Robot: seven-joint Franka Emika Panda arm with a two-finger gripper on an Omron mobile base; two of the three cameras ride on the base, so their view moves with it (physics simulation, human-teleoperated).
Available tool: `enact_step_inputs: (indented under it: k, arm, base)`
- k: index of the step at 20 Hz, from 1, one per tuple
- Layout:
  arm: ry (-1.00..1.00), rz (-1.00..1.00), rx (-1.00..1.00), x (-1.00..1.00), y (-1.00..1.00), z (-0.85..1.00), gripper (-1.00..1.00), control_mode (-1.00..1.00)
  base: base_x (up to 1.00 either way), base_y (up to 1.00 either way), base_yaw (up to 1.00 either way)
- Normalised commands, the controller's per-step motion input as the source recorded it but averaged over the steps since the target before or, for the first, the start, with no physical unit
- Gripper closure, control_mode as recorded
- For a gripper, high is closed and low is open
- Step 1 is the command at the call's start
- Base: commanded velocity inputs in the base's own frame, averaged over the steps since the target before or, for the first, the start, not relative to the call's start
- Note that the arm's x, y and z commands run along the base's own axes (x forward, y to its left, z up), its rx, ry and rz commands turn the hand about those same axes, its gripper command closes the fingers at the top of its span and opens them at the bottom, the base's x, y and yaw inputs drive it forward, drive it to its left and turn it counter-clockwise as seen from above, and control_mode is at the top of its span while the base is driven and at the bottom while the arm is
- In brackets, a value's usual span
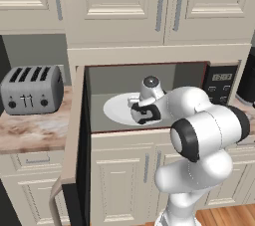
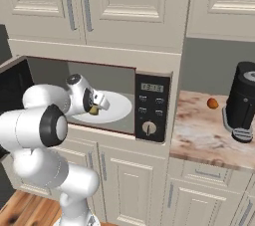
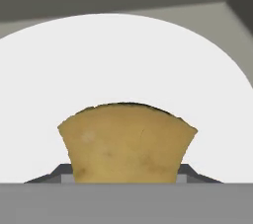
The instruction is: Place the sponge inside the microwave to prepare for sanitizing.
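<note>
- The microwave (image 1: 149,98) sits built in under the upper cabinets (image 1: 149,1), its black glass door (image 1: 82,135) swung wide open toward the left edge of the cavity.
- The gripper (image 2: 99,104) reaches inside the grey cavity, above the white round plate (image 2: 117,108).
- The sponge (image 3: 127,143) is clamped between the fingers, filling the bottom middle of the hand view with the plate behind it; its yellow face is toward the camera and a thin dark edge runs along its top.
- In the right base view the sponge (image 2: 93,110) shows as a small yellow-olive bit at the hand, over the plate's left part; whether it touches the plate I cannot tell.
- The black button panel (image 2: 152,114) with its round knob (image 2: 148,128) stands at the microwave's right edge.
- A silver 4-slot toaster (image 1: 31,89) stands on the counter (image 1: 30,133) left of the open door, close beside it.
- On the counter right of the microwave stand a black coffee machine (image 2: 242,101) and, near it, a small orange object (image 2: 212,103).
</note>
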Motion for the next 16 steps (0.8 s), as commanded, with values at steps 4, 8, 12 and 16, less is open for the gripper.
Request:
enact_step_inputs:
  k: [4,8,12,16]
  arm:
    - [0.04,0.0,0.01,0.21,0.0,-0.17,1.0,-1.0]
    - [0.01,0.0,0.02,0.21,0.0,-0.2,1.0,-1.0]
    - [0.0,0.0,0.04,0.19,0.0,-0.24,1.0,-1.0]
    - [0.0,0.0,0.02,0.16,0.0,-0.2,1.0,-1.0]
  base:
    - [0.0,0.0,0.0]
    - [0.0,0.0,0.0]
    - [0.0,0.0,0.0]
    - [0.0,0.0,0.0]
